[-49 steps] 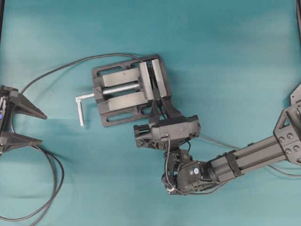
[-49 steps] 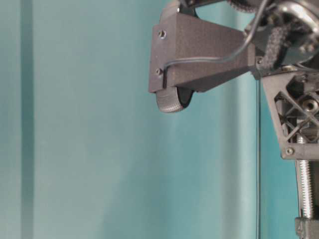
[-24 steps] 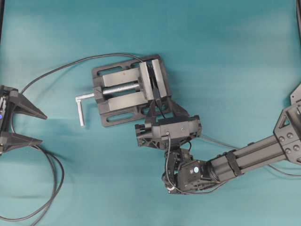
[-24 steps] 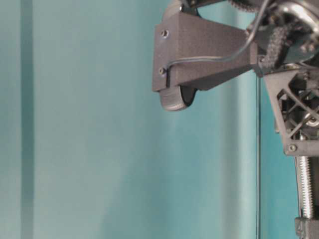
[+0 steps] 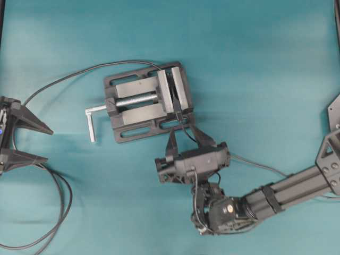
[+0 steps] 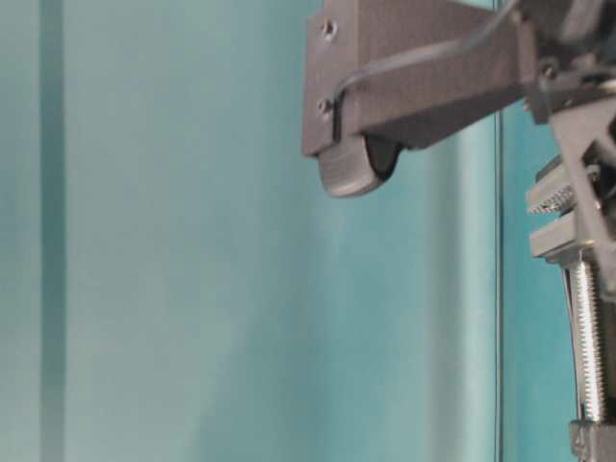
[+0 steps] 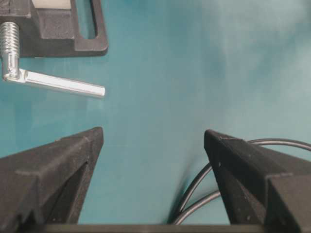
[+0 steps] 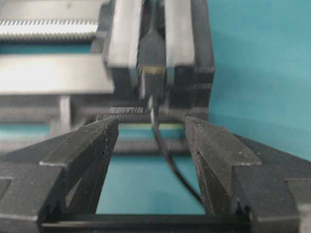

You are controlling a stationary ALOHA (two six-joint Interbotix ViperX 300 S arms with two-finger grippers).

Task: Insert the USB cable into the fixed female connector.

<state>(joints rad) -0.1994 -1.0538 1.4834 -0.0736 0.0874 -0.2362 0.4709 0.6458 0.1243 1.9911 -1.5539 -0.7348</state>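
Showing the thin dark USB cable (image 8: 154, 77) seated plug-first in the small dark female connector (image 8: 151, 24) between the dark grey bench vise (image 5: 146, 101) jaws, where a snag on the wide-open, empty right gripper (image 8: 151, 141) could unseat it.

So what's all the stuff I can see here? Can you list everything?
Table cover: one, teal, under everything.
Bench vise: one, dark grey, middle of the cover.
Vise handle: one, silver, left of the vise.
Fixed female connector: one, dark, clamped between the vise blocks.
USB cable: one, thin, dark, plug at the connector.
Long cable: one, black, looping at the left.
Left gripper: black, open, left edge.
Right gripper: black, open, either side of the USB cable.
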